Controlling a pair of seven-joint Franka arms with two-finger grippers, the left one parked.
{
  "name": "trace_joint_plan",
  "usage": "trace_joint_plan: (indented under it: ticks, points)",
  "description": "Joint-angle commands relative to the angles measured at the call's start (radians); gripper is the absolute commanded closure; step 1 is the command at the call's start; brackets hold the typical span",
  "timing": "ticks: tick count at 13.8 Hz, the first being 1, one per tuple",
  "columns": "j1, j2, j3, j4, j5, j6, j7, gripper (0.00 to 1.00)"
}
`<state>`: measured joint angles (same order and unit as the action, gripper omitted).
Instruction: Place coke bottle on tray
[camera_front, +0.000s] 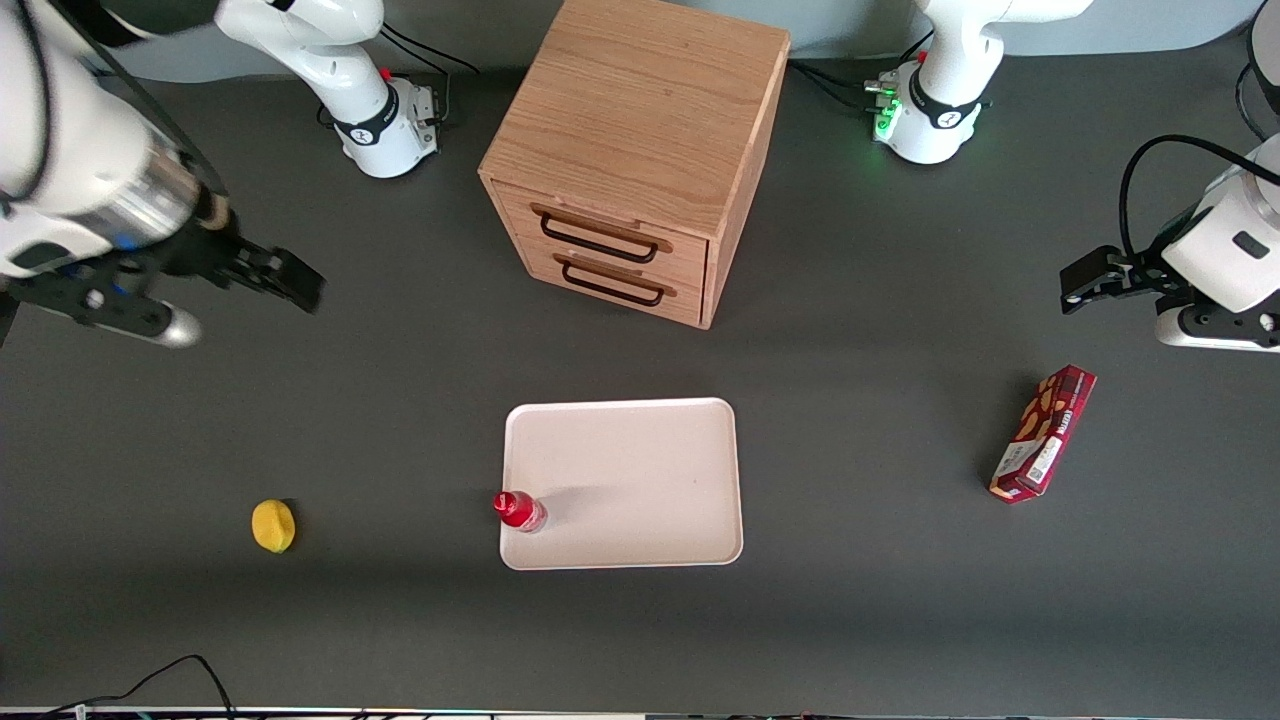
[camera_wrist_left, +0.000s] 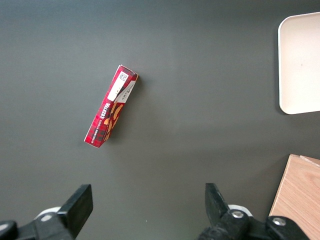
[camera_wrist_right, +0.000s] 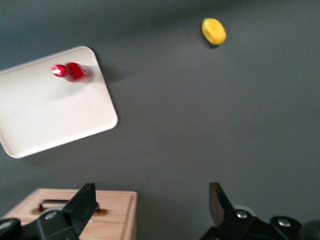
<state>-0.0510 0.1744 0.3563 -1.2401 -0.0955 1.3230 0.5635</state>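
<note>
Dark grey worktop (camera_front: 400, 620) with a wooden drawer cabinet (camera_front: 632, 150).
The red coke bottle (camera_front: 519, 511) stands upright on the cream tray (camera_front: 640, 480), at its rim toward the working arm; the end effector (camera_front: 285, 278) hangs open, well apart.

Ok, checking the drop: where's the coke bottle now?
The coke bottle stands on the tray, at its edge nearest the lemon; the open gripper is high, away.

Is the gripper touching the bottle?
Apart. The front view shows the open gripper raised at the working arm's end, bare table between it and the bottle on the tray.
</note>
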Motion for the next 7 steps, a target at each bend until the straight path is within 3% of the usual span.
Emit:
trace_joint_plan:
  ticks: [1,3,7]
  points:
    - [-0.023,-0.305,-0.181,-0.48,0.089,0.2,-0.227,0.0]
    - [-0.021,-0.407,-0.215,-0.675,0.091,0.326,-0.27,0.0]
    - [0.017,-0.42,-0.241,-0.714,0.092,0.343,-0.272,0.0]
